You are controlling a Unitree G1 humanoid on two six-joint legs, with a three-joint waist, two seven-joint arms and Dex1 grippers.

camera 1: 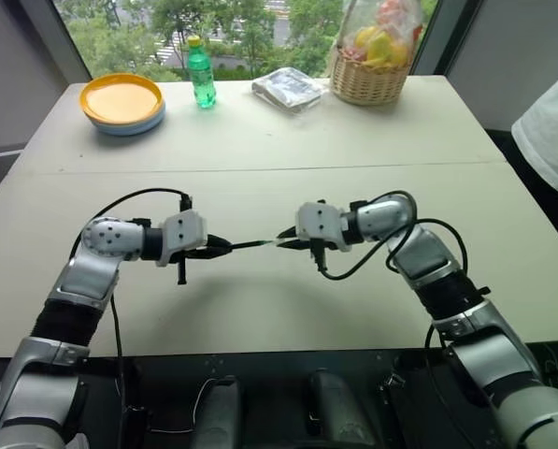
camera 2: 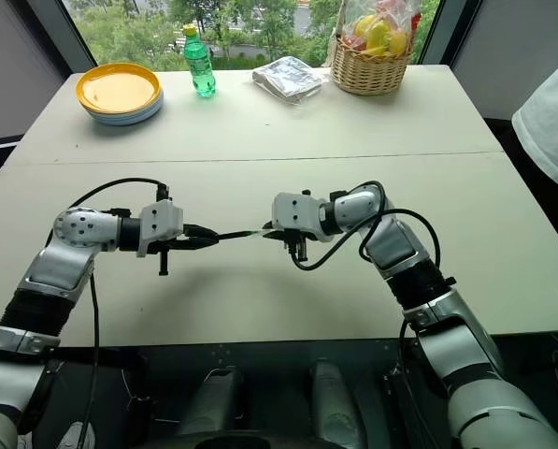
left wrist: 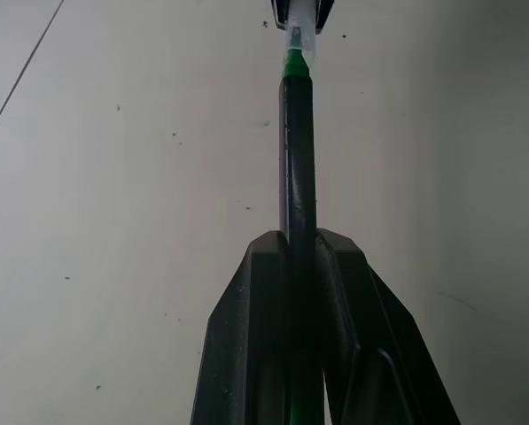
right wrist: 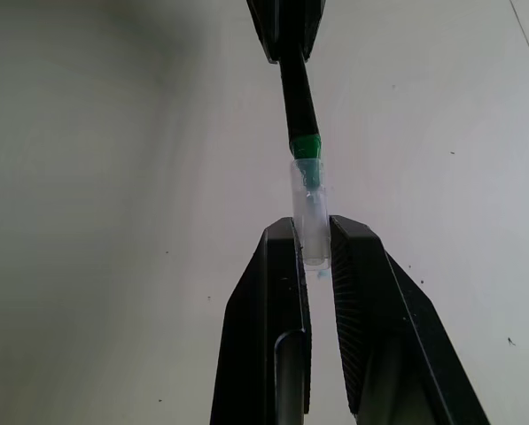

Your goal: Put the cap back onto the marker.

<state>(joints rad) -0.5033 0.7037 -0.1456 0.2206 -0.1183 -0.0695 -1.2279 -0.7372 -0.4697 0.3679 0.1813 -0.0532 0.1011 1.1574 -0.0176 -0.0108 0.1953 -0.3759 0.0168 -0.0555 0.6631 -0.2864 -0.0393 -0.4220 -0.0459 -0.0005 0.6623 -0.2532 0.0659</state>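
My right gripper [right wrist: 315, 252] pinched the cap [right wrist: 311, 212], my left gripper [left wrist: 301, 252] clamped the marker [left wrist: 298, 150] above the table [camera 1: 260, 299]; tip had entered, full seating remained.

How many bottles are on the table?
1. The green bottle stands at the table's far edge, between the stacked plates and the plastic packet. The basket could hide more.

**No legible writing**

Nothing can be read anywhere. The green bottle [camera 1: 201, 73] has a label band, but its print is too small to make out. The wrapped packet [camera 1: 288, 87] shows no readable text either.
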